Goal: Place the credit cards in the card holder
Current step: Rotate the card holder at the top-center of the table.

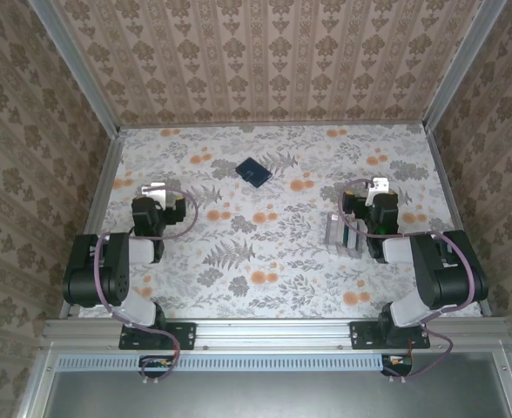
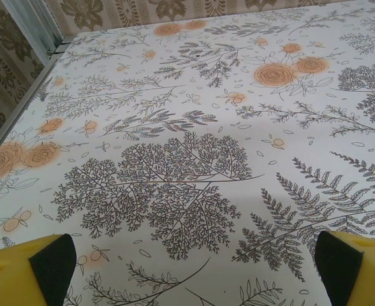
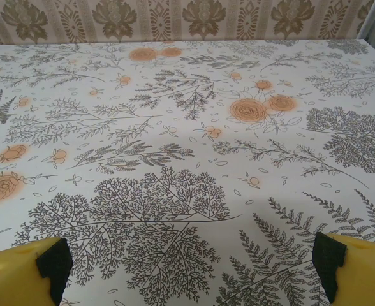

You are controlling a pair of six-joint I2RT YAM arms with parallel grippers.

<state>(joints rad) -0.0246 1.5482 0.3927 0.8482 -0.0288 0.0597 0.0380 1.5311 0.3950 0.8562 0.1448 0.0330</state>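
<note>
Nearest, bolted along the near rail: left arm base [image 1: 156, 333] and right arm base [image 1: 388, 333], side by side. Left jaws spread wide, with yellow fingertips [image 2: 22, 271] and black pads at the two bottom corners of the left wrist view, bare flowered table [image 2: 187, 159] between them, nothing pinched. Right jaws likewise spread, fingertips [image 3: 22, 271] well apart over the leaf pattern, empty.

Seen from above: left arm [image 1: 143, 228] folded near the left edge, right arm [image 1: 417, 257] folded near the right edge, both pointing far. Credit cards [image 1: 343, 232] — a few pale ones with dark greenish marks — grouped in a close row on the table, just left of the right arm's wrist; lying flat or propped, cannot tell. Card holder [image 1: 254, 171] — dark navy, flat, closed, turned like a diamond — far of centre, between the two arms, well apart from the cards and from both jaws. Patterned wallpaper [image 1: 265, 61] on three sides.
</note>
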